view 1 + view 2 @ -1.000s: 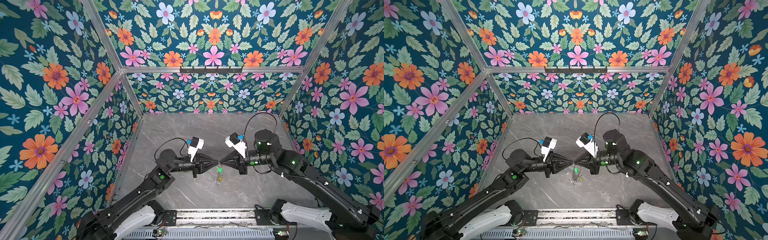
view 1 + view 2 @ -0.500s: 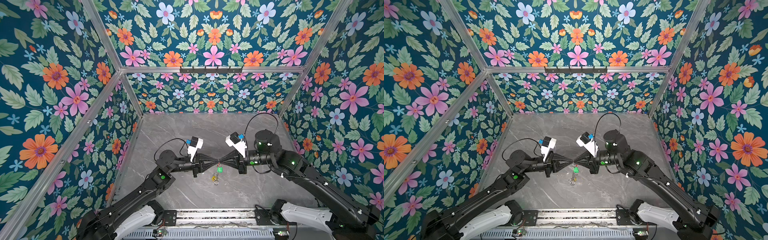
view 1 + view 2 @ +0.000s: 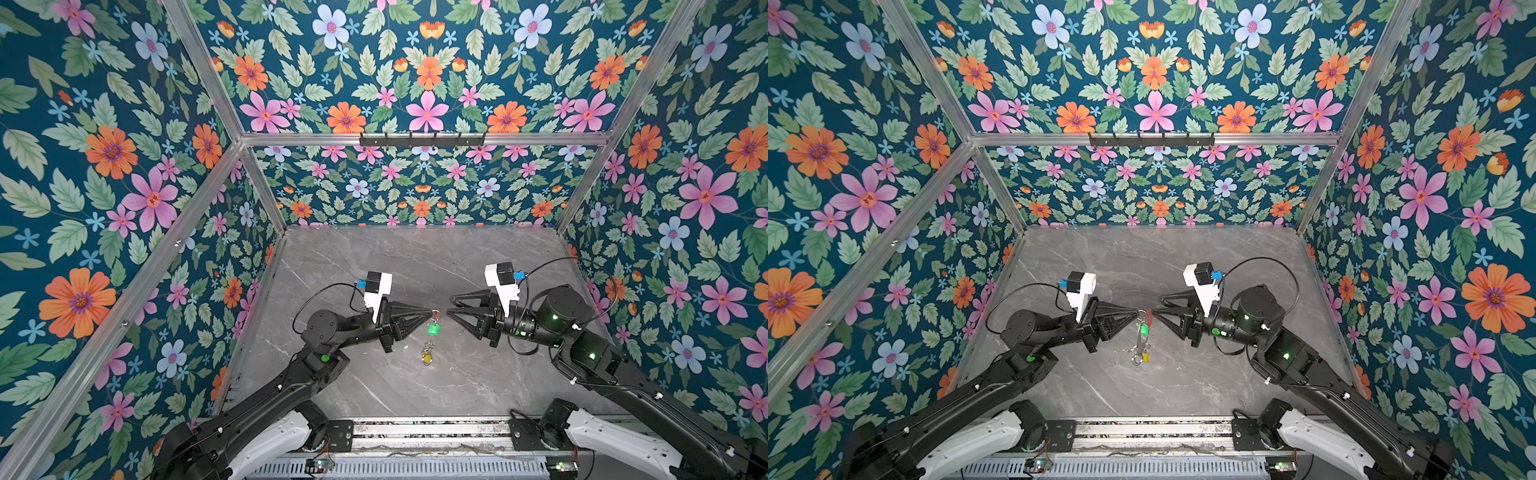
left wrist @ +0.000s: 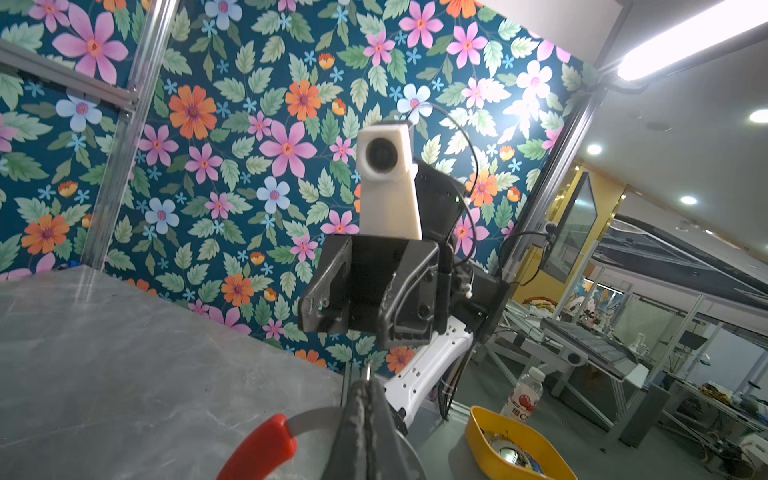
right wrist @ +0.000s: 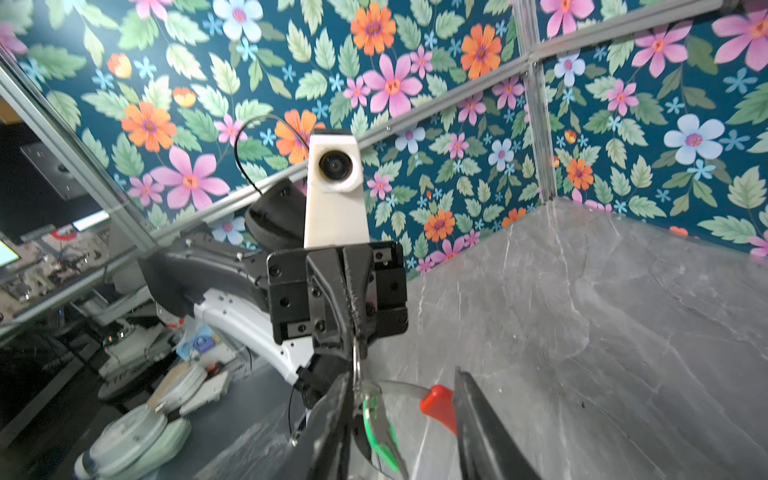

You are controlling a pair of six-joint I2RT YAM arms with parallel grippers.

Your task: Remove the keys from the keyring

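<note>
The change is on the right side. A second ago both claws were pinched tip against tip on the same spot. Now the right gripper [image 3: 450,305] has let go: its two fingers stand apart, and in a top view a small gap shows between them and the keyring [image 3: 435,312]. The right wrist view agrees. The fingers [image 5: 478,424] are spread on either side of the hoop and close on nothing, with the red sleeve [image 5: 436,401] between them.

The left gripper [image 3: 429,312] has not changed. It stays clenched on the keyring, and in the left wrist view the grey hoop with its red sleeve runs into the shut fingers [image 4: 353,424]. So the whole bundle now hangs from this one claw, in the air above the middle of the table [image 3: 374,266].

Seen from the keyring, the left claw is at 9 o'clock and the right claw at 3 o'clock. The keys hang towards 6 o'clock: first the green-tag key [image 3: 433,329], then, lower, the yellow-tag key [image 3: 427,356]. Both appear to be strung on the ring. I cannot tell whether the yellow one touches the table.

For the task, I judge that no key is off yet. The release looks like a preparation for a new grip — the right claw is free to take one key or its small loop, while the left holds the hoop steady. With only one support the bundle may swing or turn, which would make that small target harder to catch.
</note>
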